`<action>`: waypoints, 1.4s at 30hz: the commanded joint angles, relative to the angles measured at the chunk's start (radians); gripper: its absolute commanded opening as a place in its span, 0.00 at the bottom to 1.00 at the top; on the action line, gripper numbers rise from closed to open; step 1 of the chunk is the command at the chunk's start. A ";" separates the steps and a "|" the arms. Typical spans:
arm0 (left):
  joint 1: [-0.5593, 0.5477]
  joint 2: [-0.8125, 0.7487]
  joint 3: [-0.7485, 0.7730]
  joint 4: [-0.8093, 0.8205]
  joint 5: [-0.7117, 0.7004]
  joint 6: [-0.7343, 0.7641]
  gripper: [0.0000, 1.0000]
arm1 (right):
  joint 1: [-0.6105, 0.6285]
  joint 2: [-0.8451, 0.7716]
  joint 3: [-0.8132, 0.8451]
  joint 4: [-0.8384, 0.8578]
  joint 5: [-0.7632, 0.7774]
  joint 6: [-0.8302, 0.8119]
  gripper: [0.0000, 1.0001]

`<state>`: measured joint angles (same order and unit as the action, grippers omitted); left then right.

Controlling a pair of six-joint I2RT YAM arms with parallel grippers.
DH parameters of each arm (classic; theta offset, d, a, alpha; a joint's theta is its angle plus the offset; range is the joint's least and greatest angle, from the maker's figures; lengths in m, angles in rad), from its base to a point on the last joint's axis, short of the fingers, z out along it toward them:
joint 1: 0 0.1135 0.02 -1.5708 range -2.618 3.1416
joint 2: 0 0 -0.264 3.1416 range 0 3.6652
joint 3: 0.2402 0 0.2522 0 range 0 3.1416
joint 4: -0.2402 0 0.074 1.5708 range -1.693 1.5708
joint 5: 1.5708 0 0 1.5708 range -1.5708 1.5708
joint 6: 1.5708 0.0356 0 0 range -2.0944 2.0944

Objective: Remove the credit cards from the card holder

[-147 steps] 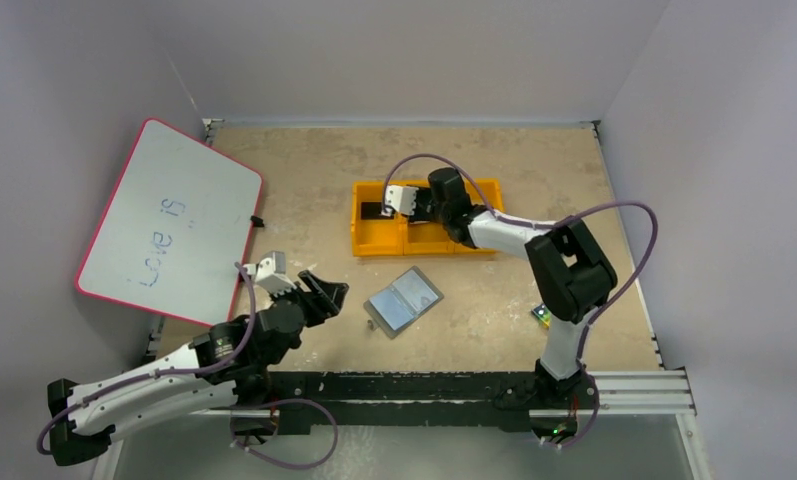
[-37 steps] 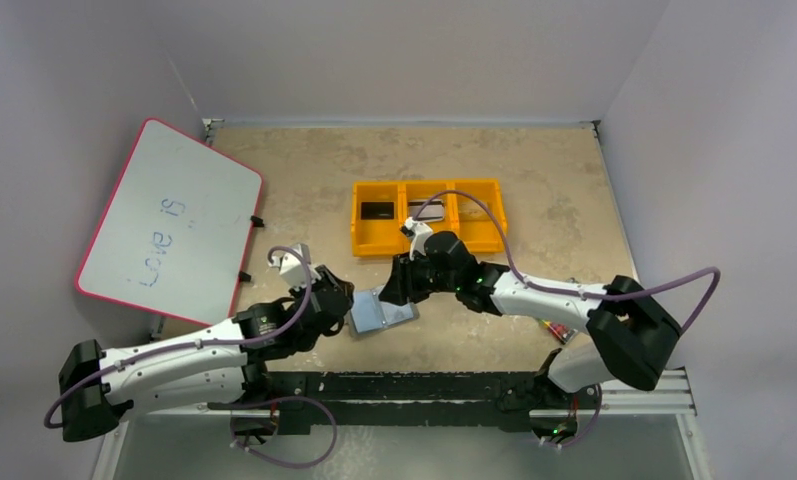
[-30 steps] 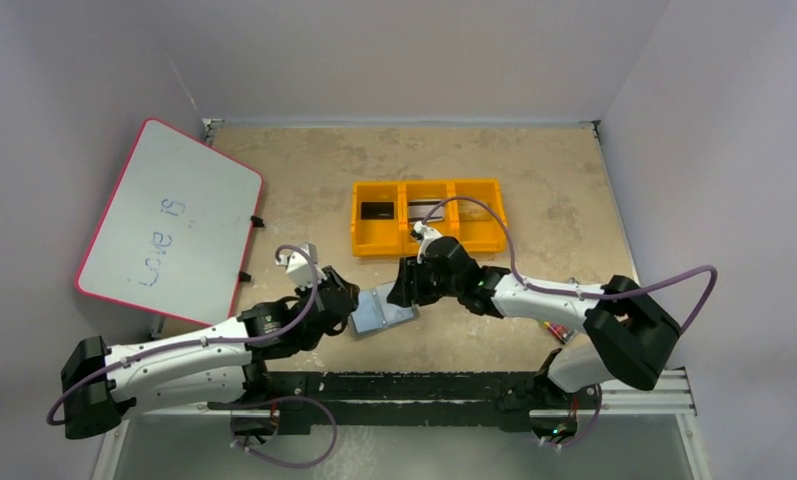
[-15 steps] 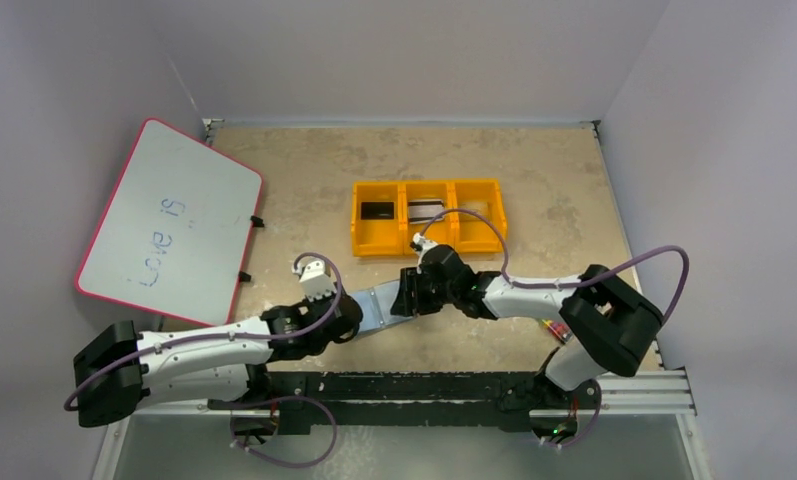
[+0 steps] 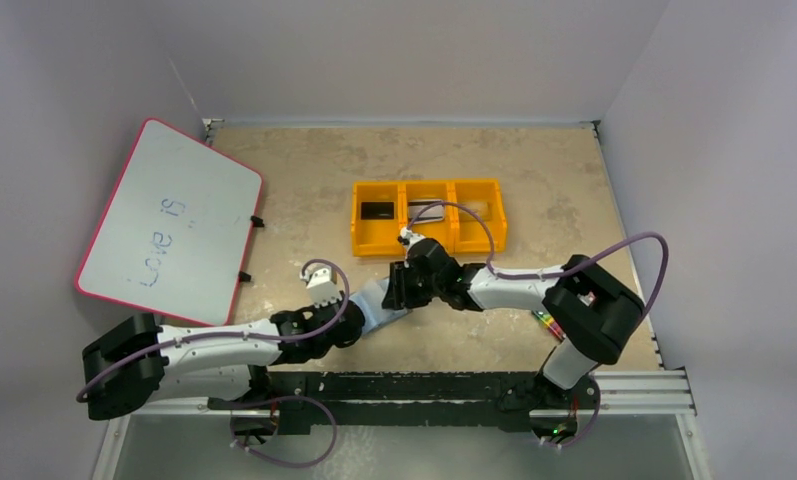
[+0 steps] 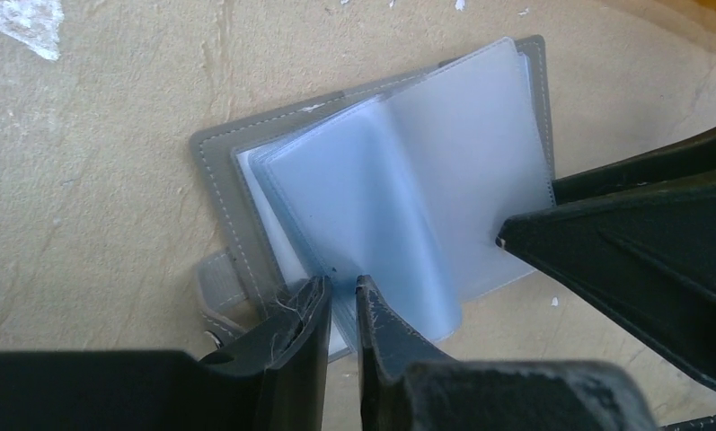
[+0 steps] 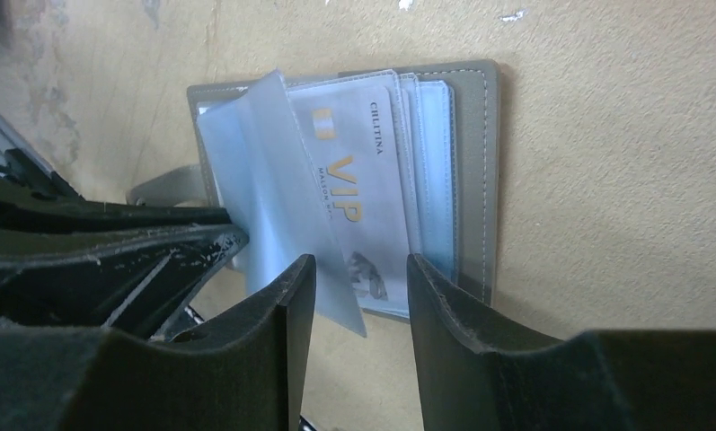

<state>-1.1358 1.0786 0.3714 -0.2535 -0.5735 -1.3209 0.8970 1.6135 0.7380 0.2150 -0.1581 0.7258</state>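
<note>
The card holder (image 5: 377,300) lies open on the table between my two grippers, its grey cover (image 6: 212,171) underneath and clear sleeves fanned up. A pale credit card (image 7: 363,193) with gold VIP lettering sits in a sleeve. My left gripper (image 6: 342,285) is pinched on the holder's near edge, with sleeve material between its fingers. My right gripper (image 7: 361,268) stands open at the opposite edge, straddling a lifted sleeve and the VIP card's end. A black credit card (image 5: 377,210) and a silver one (image 5: 426,208) lie in the yellow tray.
The yellow three-part tray (image 5: 479,240) stands just beyond the holder. A pink-rimmed whiteboard (image 5: 169,220) leans at the left. A pack of crayons (image 5: 546,322) lies by the right arm's base. My right fingers (image 6: 623,260) crowd the holder's right side.
Both grippers have closed in on the holder from opposite sides. The left jaws narrowed onto its edge, and the right jaws widened a little. A sleeve has lifted.
</note>
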 commanded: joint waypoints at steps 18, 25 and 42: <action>-0.007 -0.059 -0.001 0.024 -0.032 -0.016 0.13 | 0.110 -0.008 0.158 -0.108 0.071 -0.071 0.50; -0.007 -0.132 0.003 -0.052 -0.077 -0.041 0.14 | 0.113 -0.022 0.117 0.041 -0.059 -0.097 0.53; -0.006 -0.323 0.022 -0.232 -0.183 -0.123 0.16 | 0.106 0.122 0.002 0.322 -0.167 0.098 0.43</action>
<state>-1.1358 0.7883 0.3679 -0.4591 -0.7059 -1.4307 1.0031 1.7237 0.7593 0.4252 -0.3031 0.7506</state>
